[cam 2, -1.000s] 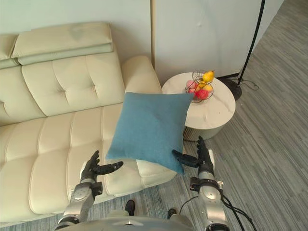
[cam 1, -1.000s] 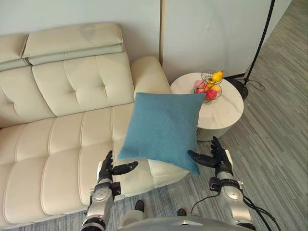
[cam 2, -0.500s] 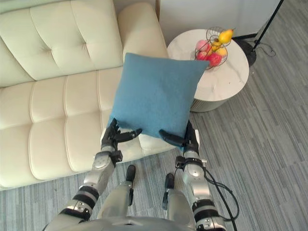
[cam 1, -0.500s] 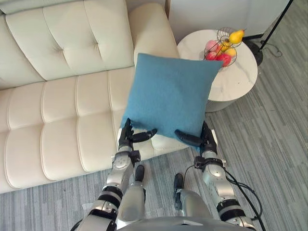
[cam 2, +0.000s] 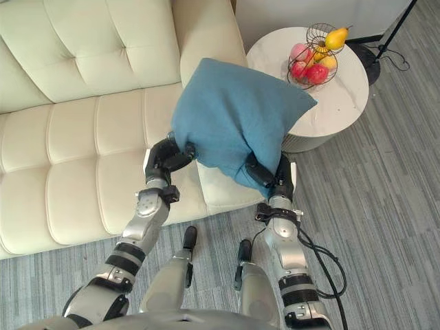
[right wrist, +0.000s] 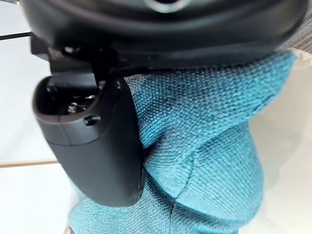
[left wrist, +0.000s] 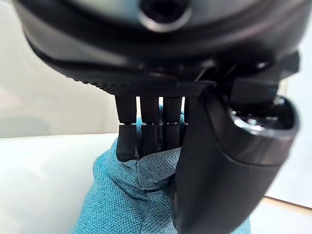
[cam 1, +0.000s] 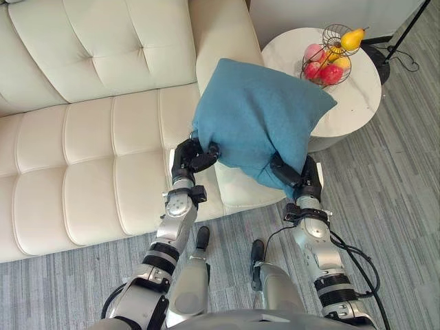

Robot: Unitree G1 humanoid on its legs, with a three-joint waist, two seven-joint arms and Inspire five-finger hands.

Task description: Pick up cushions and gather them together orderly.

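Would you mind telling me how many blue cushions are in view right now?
1. The blue cushion is gripped at its lower corners by the left hand and right hand, over the sofa, beside the round table. Others may lie beyond the frame.

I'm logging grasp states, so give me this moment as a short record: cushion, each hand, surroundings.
cushion: blue cushion, held up over the seat's end
left hand: left hand pinches one lower corner
right hand: right hand clamps the other lower corner
sofa: cream sofa, under and behind the cushion
table: round white side table beside the sofa, bearing a wire fruit basket
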